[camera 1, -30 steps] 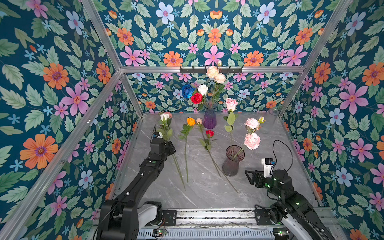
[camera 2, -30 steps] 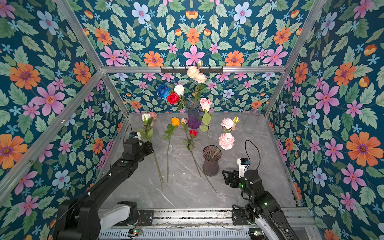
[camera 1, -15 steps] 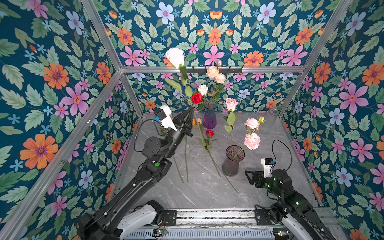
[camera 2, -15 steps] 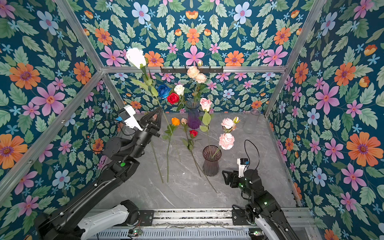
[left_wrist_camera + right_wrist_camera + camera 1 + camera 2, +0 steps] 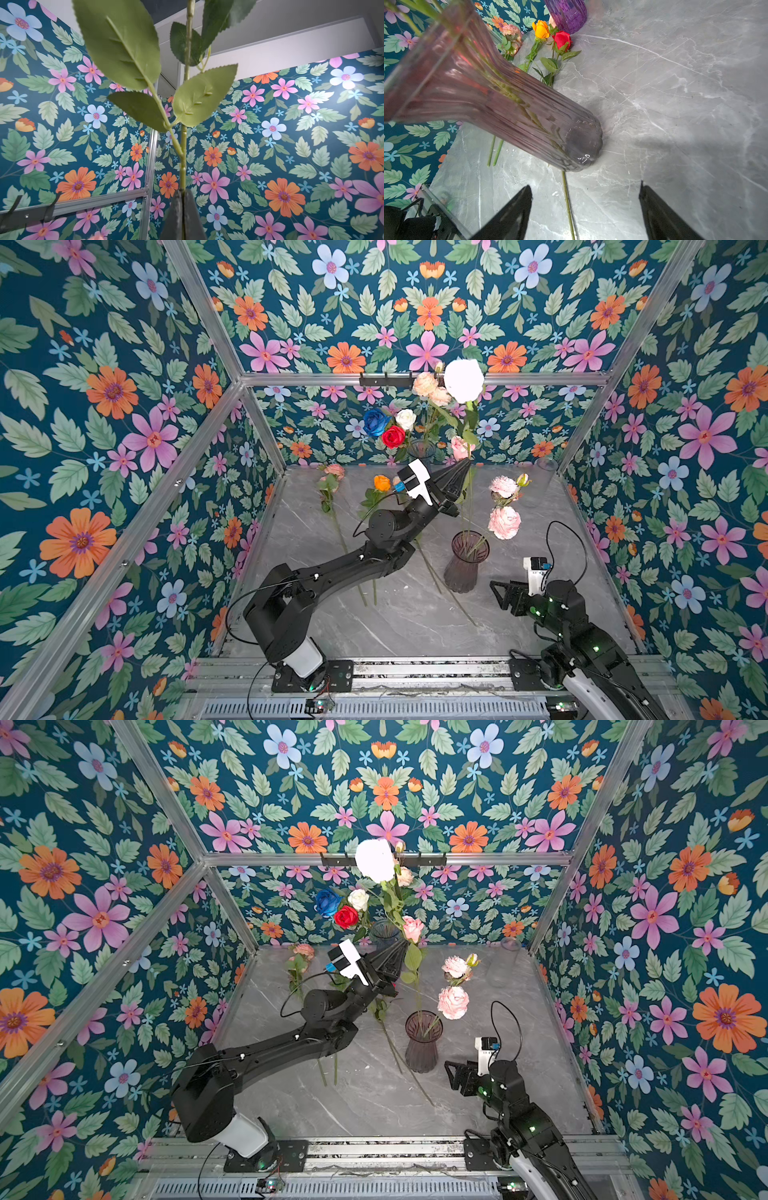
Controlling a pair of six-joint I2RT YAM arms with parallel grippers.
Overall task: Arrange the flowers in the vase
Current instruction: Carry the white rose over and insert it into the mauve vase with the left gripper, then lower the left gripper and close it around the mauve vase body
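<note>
— Where does the left tool [image 5: 466, 464] [image 5: 182, 192] stand relative to the smoky pink vase [image 5: 465, 562]?

— Above the vase's mouth and a little behind it in both top views. Its jaws are pinched tight on the green stem of the white rose [image 5: 463, 379] [image 5: 374, 860].

— And the rose relative to that tool?

— The stem [image 5: 184, 145] runs nearly upright out of the tips. The leaves spread just above them, and the white head sits high above the tool, far over the vase. Below the tool the stem points down toward the vase; whether its end reaches the mouth cannot be told.

— The right tool [image 5: 500, 593] [image 5: 585, 187]?

— Low on the bench [image 5: 407, 614], just beside the vase's foot [image 5: 581, 145] on the front right side, not touching it. Its jaws are spread wide with nothing between them.

— What else is around the vase?

— Two pink peonies [image 5: 504, 522] already stand in it, leaning right. To its left, an orange rose [image 5: 541, 29] and a red rose [image 5: 561, 38] lie flat on the bench. Behind it a purple vase [image 5: 566, 12] stands by the back wall.
</note>
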